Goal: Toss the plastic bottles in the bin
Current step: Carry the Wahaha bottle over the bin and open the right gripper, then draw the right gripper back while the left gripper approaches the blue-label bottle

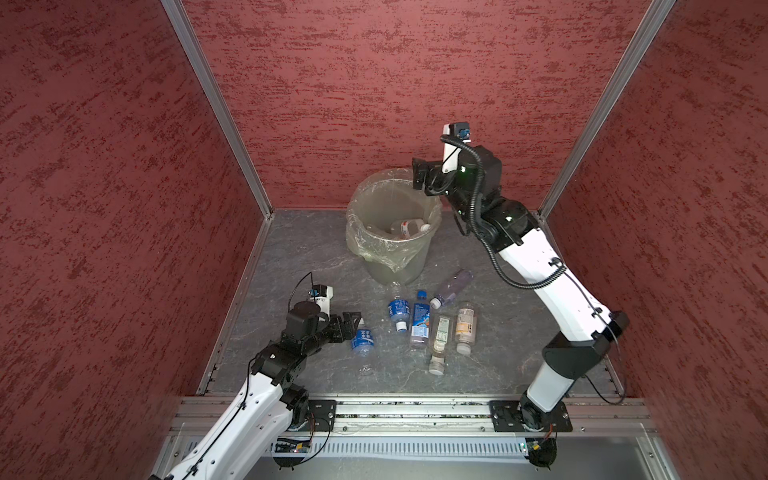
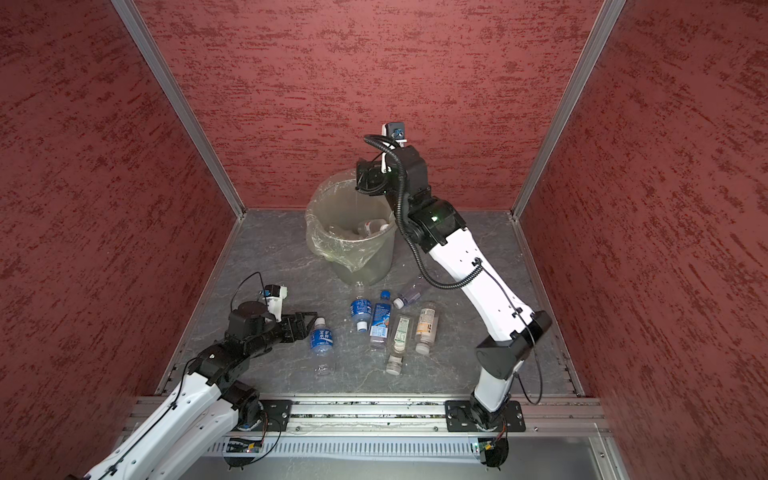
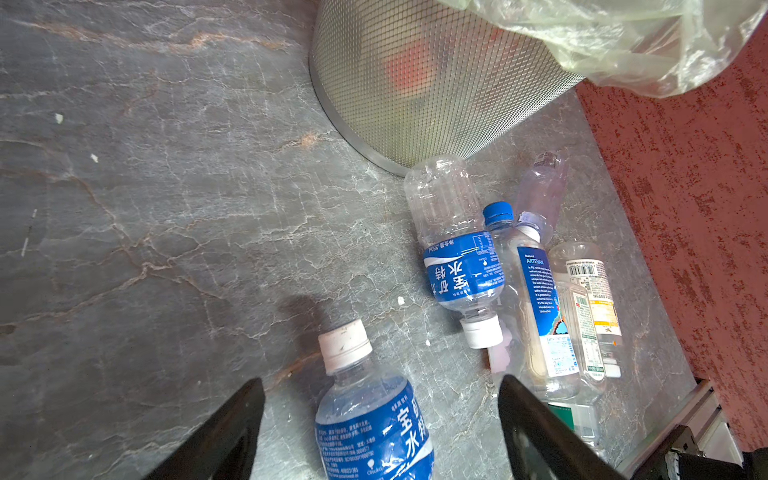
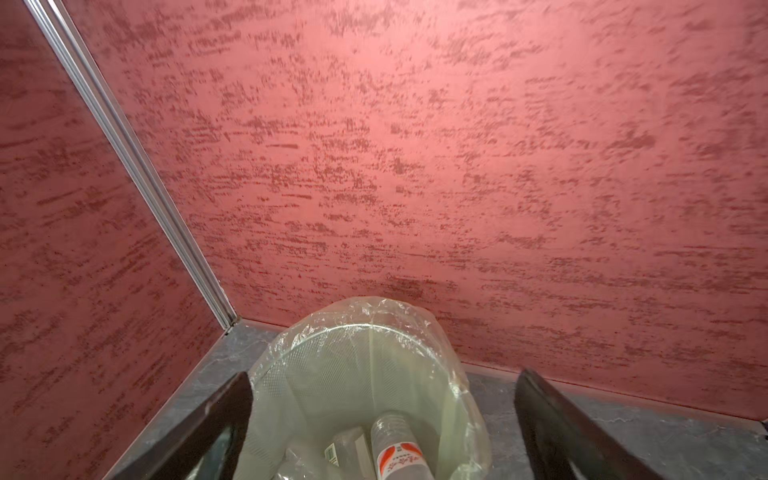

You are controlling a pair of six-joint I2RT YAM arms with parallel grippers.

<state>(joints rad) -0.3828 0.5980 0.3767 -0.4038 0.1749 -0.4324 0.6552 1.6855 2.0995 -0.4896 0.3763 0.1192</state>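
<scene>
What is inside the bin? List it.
The round grey-green bag-lined bin holds a clear bottle with a red-and-white label and a second clear bottle beside it. Anything beneath them is hidden.

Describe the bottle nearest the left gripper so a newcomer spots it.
From the bin, look near-left to the open left gripper. The blue-labelled bottle at its fingertips lies alone, away from the cluster, white cap toward the bin.

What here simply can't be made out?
- How many bottles the bin holds: wall and bag hide its bottom in both top views.
- Blue-label bottle in the left wrist view: base cut off by the picture's edge.
- Label print: too small in top views.
</scene>
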